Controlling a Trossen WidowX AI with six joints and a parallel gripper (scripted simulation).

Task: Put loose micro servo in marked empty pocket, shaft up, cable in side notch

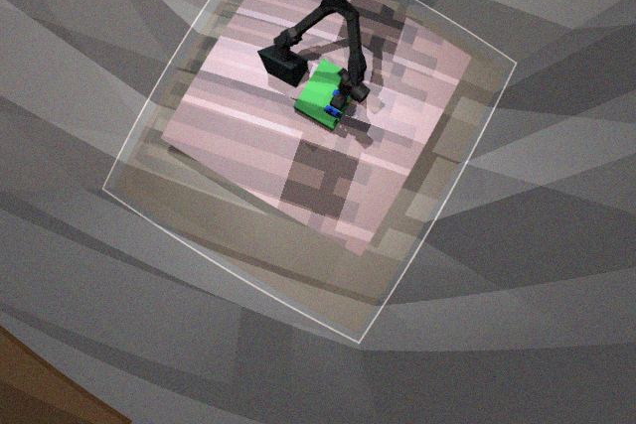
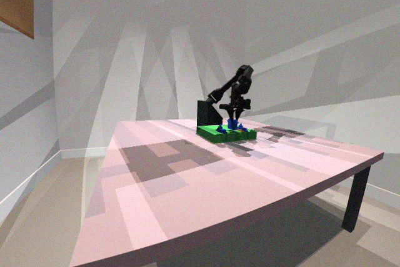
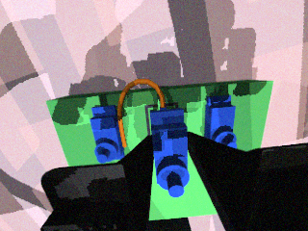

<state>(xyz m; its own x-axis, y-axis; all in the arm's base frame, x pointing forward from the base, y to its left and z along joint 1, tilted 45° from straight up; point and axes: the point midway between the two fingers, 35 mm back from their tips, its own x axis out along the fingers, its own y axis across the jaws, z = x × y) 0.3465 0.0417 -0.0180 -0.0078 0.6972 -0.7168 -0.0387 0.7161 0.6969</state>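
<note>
My gripper (image 3: 168,138) (image 2: 234,118) (image 1: 340,96) is shut on the loose blue micro servo (image 3: 168,144) (image 2: 231,124). It holds the servo by its body just above the green deck (image 3: 72,144) (image 2: 213,136) (image 1: 317,88). The servo's output shaft (image 3: 176,187) points toward the wrist camera. The servo's lower end is at the marked pocket, whose grey outline (image 3: 147,113) shows just behind it. I cannot tell how deep it sits. Its orange cable (image 3: 141,84) arches up and curves down to the left. Two other blue servos sit in the deck, one on the left (image 3: 107,134) and one on the right (image 3: 218,120).
The deck lies on a pink table (image 2: 194,192) (image 1: 231,126) beside the arm's black base block (image 2: 206,114) (image 1: 282,64). The table edge lies far from the deck on the near side in the exterior view.
</note>
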